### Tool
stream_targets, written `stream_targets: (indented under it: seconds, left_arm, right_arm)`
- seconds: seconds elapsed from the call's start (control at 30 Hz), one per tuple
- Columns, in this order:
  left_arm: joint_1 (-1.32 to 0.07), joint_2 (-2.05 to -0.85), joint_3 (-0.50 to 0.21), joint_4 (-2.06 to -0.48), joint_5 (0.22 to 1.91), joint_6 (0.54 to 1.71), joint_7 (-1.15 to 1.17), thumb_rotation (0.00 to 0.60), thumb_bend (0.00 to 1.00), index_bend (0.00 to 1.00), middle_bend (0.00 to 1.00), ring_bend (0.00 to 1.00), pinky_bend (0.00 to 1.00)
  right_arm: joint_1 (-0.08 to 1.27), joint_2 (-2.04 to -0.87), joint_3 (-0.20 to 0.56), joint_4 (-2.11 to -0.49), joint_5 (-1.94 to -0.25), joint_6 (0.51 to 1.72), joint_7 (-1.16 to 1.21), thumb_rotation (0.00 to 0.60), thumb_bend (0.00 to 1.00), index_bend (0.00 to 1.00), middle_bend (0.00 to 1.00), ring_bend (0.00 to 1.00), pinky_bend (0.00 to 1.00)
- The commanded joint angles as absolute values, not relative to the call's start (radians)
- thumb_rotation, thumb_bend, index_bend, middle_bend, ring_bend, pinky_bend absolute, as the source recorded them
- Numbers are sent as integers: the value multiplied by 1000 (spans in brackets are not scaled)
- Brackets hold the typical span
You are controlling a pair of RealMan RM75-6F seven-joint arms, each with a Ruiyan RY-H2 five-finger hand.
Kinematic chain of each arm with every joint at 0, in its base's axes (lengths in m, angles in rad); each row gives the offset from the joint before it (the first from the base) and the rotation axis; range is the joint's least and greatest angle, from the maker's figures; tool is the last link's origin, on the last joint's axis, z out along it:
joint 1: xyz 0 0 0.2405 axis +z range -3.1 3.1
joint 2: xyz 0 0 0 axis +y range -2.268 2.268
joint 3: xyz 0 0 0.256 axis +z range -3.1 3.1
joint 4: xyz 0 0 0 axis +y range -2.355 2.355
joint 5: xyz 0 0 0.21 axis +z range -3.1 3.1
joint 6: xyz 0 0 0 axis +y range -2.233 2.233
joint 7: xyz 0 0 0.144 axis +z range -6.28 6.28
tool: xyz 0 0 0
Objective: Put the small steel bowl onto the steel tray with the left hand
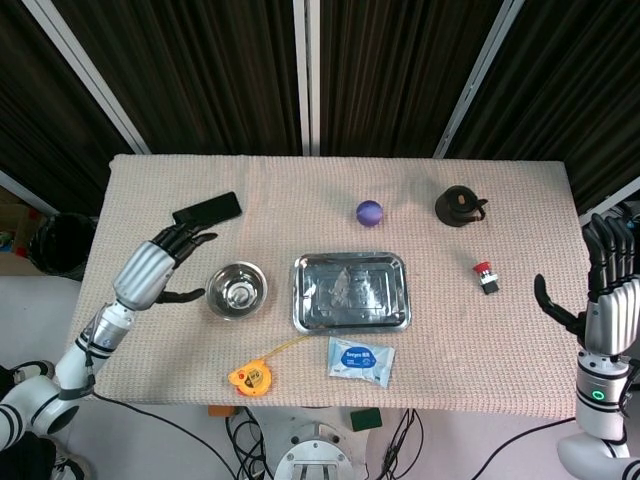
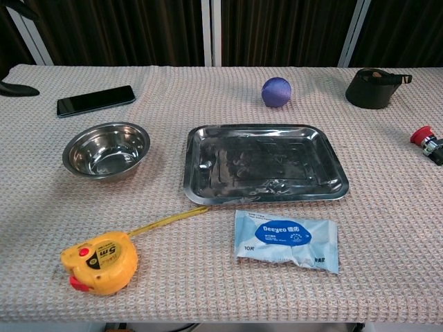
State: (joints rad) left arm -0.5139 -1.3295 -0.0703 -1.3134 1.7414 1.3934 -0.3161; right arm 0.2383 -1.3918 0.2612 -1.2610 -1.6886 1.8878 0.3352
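Observation:
The small steel bowl (image 1: pixel 237 289) (image 2: pixel 106 149) stands upright on the cloth, just left of the steel tray (image 1: pixel 351 291) (image 2: pixel 264 164), which holds nothing. My left hand (image 1: pixel 155 268) hovers close to the bowl's left side, fingers spread and empty, not touching it; in the chest view only two dark fingertips show at the left edge. My right hand (image 1: pixel 608 285) is raised off the table's right edge, fingers apart, holding nothing.
A black phone (image 1: pixel 207 210) (image 2: pixel 95 100) lies behind the bowl. A yellow tape measure (image 1: pixel 250 375) (image 2: pixel 99 261) and a wipes packet (image 1: pixel 361 360) (image 2: pixel 286 240) lie in front. Further back are a purple ball (image 1: pixel 370 212), a black jug (image 1: pixel 459 206) and a red button (image 1: pixel 487 275).

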Motion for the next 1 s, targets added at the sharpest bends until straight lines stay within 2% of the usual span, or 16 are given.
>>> stream_targets:
  seconds: [0.03,0.23,0.3,0.47,0.73,0.9,1.0]
  left_arm:
    - [-483,-1274,14,-1355,1798,1366,-188,600,92,224,120,80,223]
    - [-456,-1299,73,-1343,1806,1338,-146,600,92,236,120,116,281]
    - [-454,-1351,69,-1286,1819,1358,-123,600,93,235,120,102,268]
    - [-465,-1494,71,-1105,1863,1397,-109,600,92,297,120,25,161]
    - [-486,-1620,73,-935,1874,1414,-117,600,91,316,120,15,148]
    - [-507,-1656,71,-890,1852,1380,-129,600,96,345,120,16,149]
    - [-520,-1668,72,-875,1848,1371,-125,600,138,373,120,16,149]
  right_arm:
    - [228,-1383,250,-1263,-1687,1890,324,600,368,0,0,0,0]
    - [220,-1374,251,-1259,-1658,1884,351,600,367,0,0,0,0]
    - [218,-1376,250,-1256,-1656,1887,353,600,367,0,0,0,0]
    - [214,-1374,248,-1251,-1651,1891,349,600,367,0,0,0,0]
    - [216,-1375,245,-1244,-1637,1875,345,600,367,0,0,0,0]
    - [221,-1389,242,-1226,-1633,1865,347,600,367,0,0,0,0]
    - [222,-1393,243,-1220,-1630,1864,349,600,368,0,0,0,0]
